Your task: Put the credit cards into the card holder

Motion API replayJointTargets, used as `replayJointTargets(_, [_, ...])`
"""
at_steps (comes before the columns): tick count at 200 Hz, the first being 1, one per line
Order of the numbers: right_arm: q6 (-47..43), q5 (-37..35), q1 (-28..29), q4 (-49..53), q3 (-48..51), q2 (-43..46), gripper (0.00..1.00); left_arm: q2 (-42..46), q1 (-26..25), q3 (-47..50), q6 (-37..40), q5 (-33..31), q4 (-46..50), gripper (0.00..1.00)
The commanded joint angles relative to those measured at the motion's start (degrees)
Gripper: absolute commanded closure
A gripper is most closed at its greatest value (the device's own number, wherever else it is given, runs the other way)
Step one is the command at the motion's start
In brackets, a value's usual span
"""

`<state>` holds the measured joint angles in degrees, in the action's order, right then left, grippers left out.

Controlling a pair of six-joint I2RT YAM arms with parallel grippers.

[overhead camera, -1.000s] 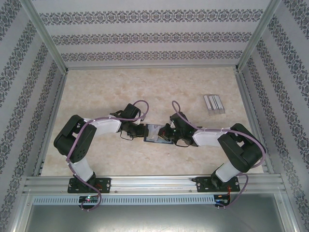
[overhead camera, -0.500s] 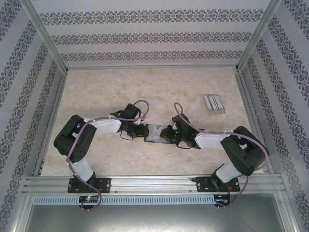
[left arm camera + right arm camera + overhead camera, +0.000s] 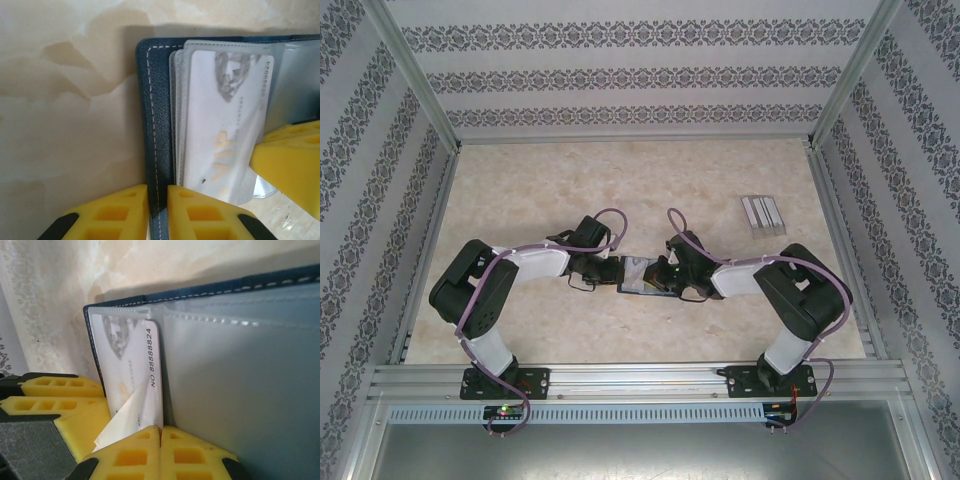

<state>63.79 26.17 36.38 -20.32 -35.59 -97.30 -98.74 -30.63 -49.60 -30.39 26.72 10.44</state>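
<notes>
Bending inward, both arms are seen meeting at the middle of the table (image 3: 620, 180), where the card holder (image 3: 150, 100) lies open. Its blue cover edge is pinched between the narrow jaws of the left gripper (image 3: 157, 202). The jaws of the right gripper (image 3: 160, 440) are shut tight, touching the end of a pale credit card (image 3: 132, 365) tucked partly into a clear pocket (image 3: 292, 85).

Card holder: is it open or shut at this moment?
Open. The card holder lies spread, its clear sleeves and a VIP card exposed.

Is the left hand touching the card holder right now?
Touching. Left wrist view: the left hand has its fingers clamped on the holder's navy edge.
</notes>
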Motion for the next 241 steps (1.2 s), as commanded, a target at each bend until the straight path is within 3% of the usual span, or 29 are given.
replayJointTargets(1, [-2.90, 2.95, 0.35, 0.60, -2.41, -2.92, 0.94, -0.54, 0.21, 0.49, 0.29, -3.04, 0.93, 0.79])
replayJointTargets(34, [-4.62, 3.32, 0.35, 2.33, -3.38, -3.30, 0.87, 3.37, 0.48, 1.60, 0.46, -4.99, 1.66, 0.68])
replayJointTargets(72, [-7.62, 2.50, 0.09, 4.89, -4.11, -1.64, 0.82, 6.77, 2.68, 3.00, -1.30, -6.39, 3.00, 0.64])
replayJointTargets(114, [-9.35, 2.21, -0.48, 6.76, -4.55, -0.40, 0.79, 6.24, 3.18, 2.38, -1.16, -4.43, 2.57, 0.66])
replayJointTargets(161, [-12.45, -3.56, 0.47, 17.18, -6.26, 5.77, 0.66, 3.95, 2.98, -0.10, -0.43, -0.61, 2.64, 0.63])
replayJointTargets(206, [-15.79, -5.90, -0.70, 21.98, -7.23, 9.60, 0.66, 4.51, 2.71, -2.04, -0.47, 1.65, 2.41, 0.65])
replayJointTargets(241, [-24.45, -11.76, -2.92, 33.83, -10.88, 13.47, 0.65, 2.60, 1.27, -4.31, 0.95, 2.76, 4.06, 0.70])
